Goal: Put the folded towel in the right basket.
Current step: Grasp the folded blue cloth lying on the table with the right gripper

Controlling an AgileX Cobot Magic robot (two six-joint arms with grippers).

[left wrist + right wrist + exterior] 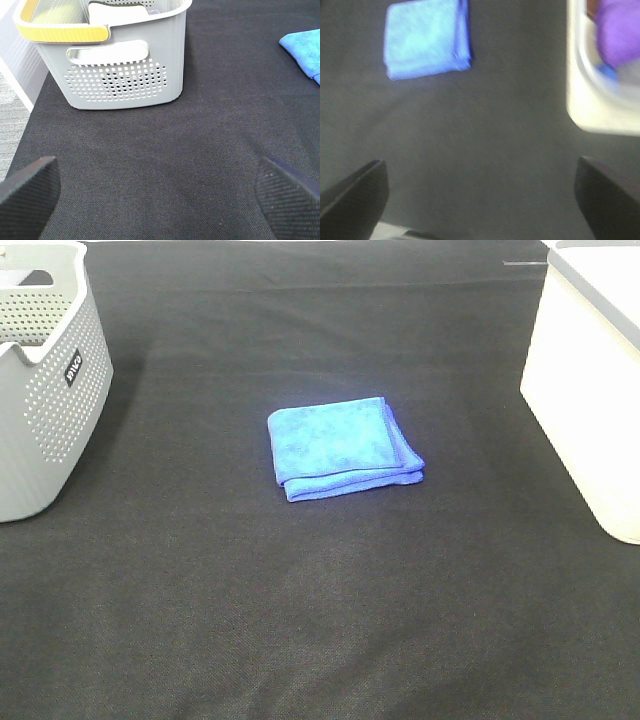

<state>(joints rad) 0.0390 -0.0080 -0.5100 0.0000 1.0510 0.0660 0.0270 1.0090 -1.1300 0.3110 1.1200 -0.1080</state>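
Basket (45,440) tag (73,368) illegible, left of towel (343,446)

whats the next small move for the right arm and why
Probably bring the right gripper over the folded towel and lower it, jaws wide. The towel lies flat and untouched on the black cloth between the baskets. The gripper is open and empty, and the white right basket stands on that arm's side.
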